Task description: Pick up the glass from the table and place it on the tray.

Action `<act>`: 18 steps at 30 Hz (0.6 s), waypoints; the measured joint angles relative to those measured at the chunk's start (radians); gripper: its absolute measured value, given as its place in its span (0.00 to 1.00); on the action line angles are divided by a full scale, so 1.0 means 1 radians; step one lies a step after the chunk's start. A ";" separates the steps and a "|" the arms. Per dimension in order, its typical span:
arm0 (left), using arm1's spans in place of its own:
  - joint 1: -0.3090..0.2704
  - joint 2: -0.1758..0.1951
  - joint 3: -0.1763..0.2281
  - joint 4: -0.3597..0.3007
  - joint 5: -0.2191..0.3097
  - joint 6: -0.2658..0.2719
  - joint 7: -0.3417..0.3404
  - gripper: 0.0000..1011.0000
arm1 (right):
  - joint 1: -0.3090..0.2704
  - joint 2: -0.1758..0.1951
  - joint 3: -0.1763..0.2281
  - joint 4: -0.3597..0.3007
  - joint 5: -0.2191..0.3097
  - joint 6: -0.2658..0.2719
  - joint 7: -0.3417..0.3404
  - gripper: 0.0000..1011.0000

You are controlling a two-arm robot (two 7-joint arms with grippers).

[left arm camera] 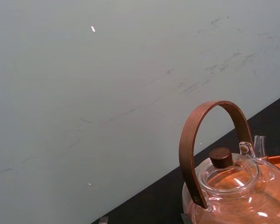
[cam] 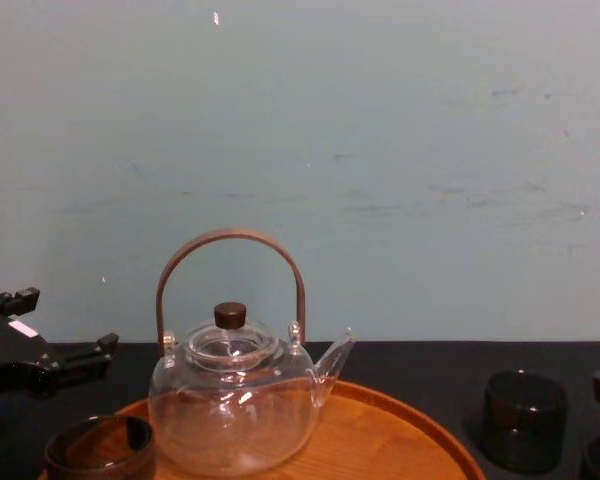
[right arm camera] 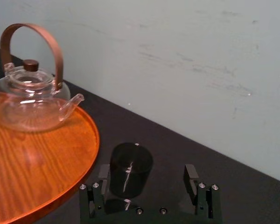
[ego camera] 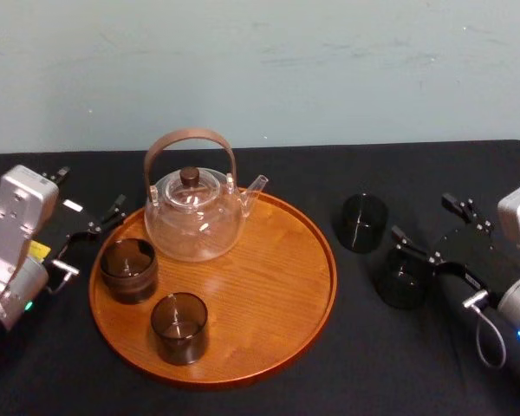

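Jaws wide apart on right gripper (right arm camera: 147,171), empty, glass (right arm camera: 130,168) near; left gripper (ego camera: 90,191) jaws apart, empty.

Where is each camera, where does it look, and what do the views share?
Head: high, looking down at the tray, left gripper and right gripper beside it.
Chest: lower, looking across the table at the teapot.
Left wrist: on the left arm, facing the wall.
Right wrist: behind its open fingers, facing a glass.
All views show the teapot.
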 joint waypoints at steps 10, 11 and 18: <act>0.000 0.000 0.000 0.000 0.000 0.000 0.000 0.99 | -0.049 -0.002 0.014 -0.028 0.004 0.026 0.027 0.99; 0.000 0.000 0.000 0.000 0.000 0.000 0.000 0.99 | -0.050 -0.005 0.016 -0.026 0.005 0.029 0.034 0.99; 0.000 0.000 0.000 0.000 0.000 0.000 0.000 0.99 | -0.052 -0.018 0.025 -0.016 0.014 0.042 0.066 0.99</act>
